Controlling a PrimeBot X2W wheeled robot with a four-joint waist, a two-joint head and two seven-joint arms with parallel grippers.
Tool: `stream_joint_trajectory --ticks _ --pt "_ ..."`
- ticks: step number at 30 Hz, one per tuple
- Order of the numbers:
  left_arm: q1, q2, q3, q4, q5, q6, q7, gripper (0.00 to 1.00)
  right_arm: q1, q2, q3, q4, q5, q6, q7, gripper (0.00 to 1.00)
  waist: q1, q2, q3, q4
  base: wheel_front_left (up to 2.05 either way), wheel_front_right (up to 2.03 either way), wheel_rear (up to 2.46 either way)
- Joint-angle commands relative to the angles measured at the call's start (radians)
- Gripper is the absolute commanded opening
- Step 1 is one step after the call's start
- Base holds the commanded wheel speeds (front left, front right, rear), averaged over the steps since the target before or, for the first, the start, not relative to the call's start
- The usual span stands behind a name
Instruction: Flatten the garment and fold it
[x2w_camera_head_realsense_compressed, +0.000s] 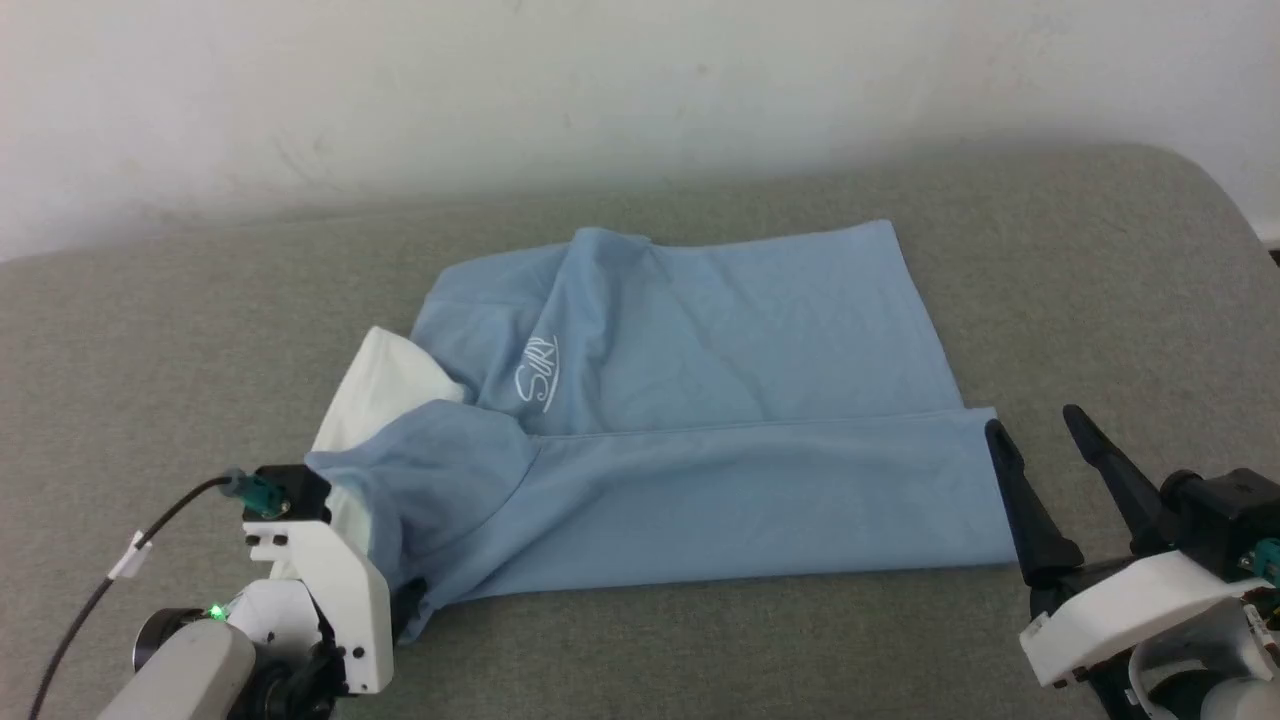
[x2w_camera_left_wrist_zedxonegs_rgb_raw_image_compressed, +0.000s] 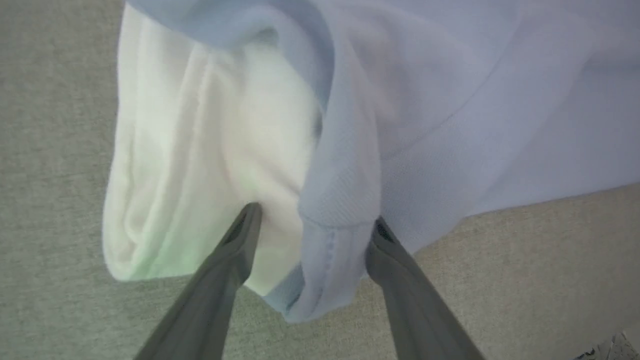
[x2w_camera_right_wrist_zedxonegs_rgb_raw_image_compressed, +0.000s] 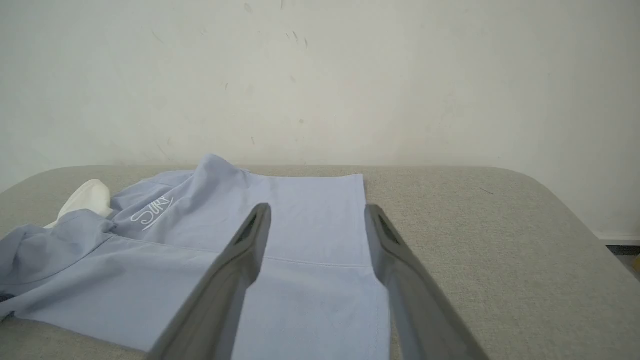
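shirt (x2w_camera_head_realsense_compressed: 700, 420) is lying partly folded mid-frame on the grey pad (x2w_camera_head_realsense_compressed: 1100, 280), left gripper (x2w_camera_left_wrist_zedxonegs_rgb_raw_image_compressed: 314, 217) at lower left spread wide with a loose fold of it between the fingers, right gripper (x2w_camera_head_realsense_compressed: 1030, 420) lower right wide open, empty, just beside its edge

Left claw (x2w_camera_left_wrist_zedxonegs_rgb_raw_image_compressed: 315, 225), right claw (x2w_camera_head_realsense_compressed: 1030, 420): wide open.

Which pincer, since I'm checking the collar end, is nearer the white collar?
Left. The left pincer is right at the white collar; the right pincer sits at the garment hem corner opposite.
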Motion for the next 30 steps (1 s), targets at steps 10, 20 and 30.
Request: stream_joint_trajectory --ticks 10,20,30 --pt "-0.001 -0.047 -0.1 0.13 -0.009 -0.023 0.139 0.0 -0.046 -0.016 -0.019 0.042 0.056 -0.002 0.028 1.0 -0.0001 -0.0001 0.056 -0.052 0.0 0.0 0.0" --pt "0.019 -0.046 -0.028 0.047 -0.052 -0.011 0.06 0.0 -0.193 -0.097 0.004 0.348 0.219 -0.002 0.395 1.0 -0.0001 -0.0001 0.059 -0.013 0.0 0.0 0.0" --pt "0.011 -0.022 -0.013 -0.059 -0.042 -0.002 0.043 0.0 -0.352 -0.118 0.097 0.645 0.282 -0.002 0.579 0.44 -0.0001 -0.0001 0.077 0.05 0.0 0.0 0.0"
